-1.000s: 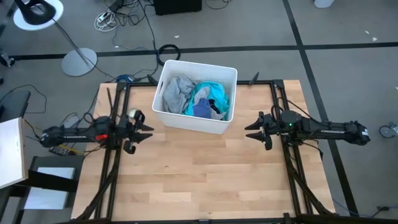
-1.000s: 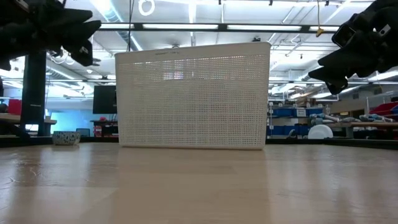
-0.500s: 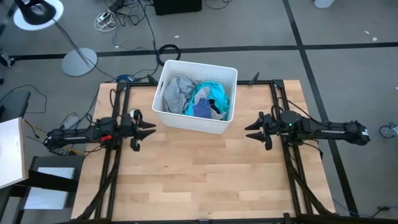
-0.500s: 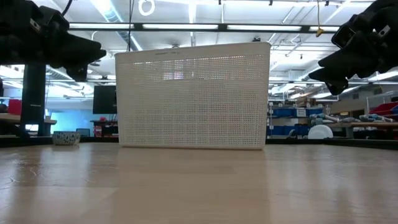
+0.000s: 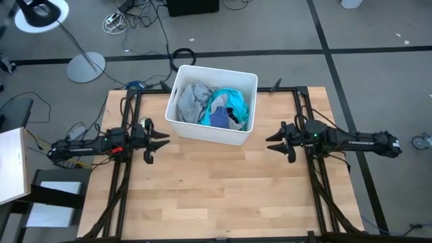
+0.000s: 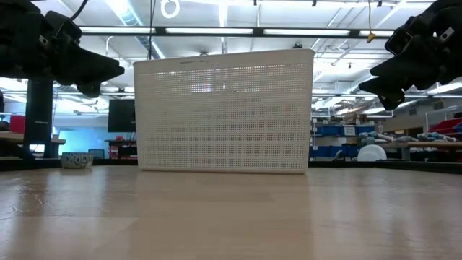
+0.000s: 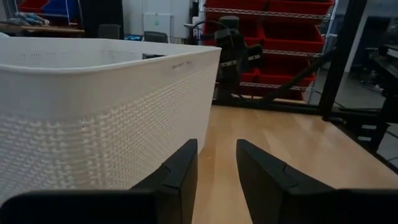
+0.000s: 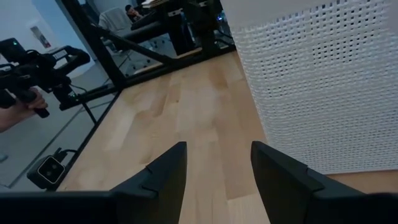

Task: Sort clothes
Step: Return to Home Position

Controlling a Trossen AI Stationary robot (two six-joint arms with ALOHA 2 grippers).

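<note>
The clothes lie piled in the white plastic bin [image 5: 237,138] at the table's far middle: a grey shirt [image 5: 192,100], a turquoise garment [image 5: 227,100], and a dark navy piece [image 5: 219,119]. My left gripper [image 5: 162,140] hovers open and empty above the table left of the bin. My right gripper [image 5: 271,142] hovers open and empty right of the bin. In the left wrist view [image 7: 214,165] the bin's wall [image 7: 93,118] is close beside the fingers.
The bin's perforated wall [image 6: 224,115] fills the middle of the low view. Bare wooden tabletop [image 5: 216,189] stretches from the bin to the near edge. Black frame rails [image 5: 120,175] run along both sides of the table. A person's hand [image 8: 18,109] holding a controller shows beyond the table.
My left gripper has moved a little down toward the table, turning as it went. The right arm and the clothes have stayed still.
</note>
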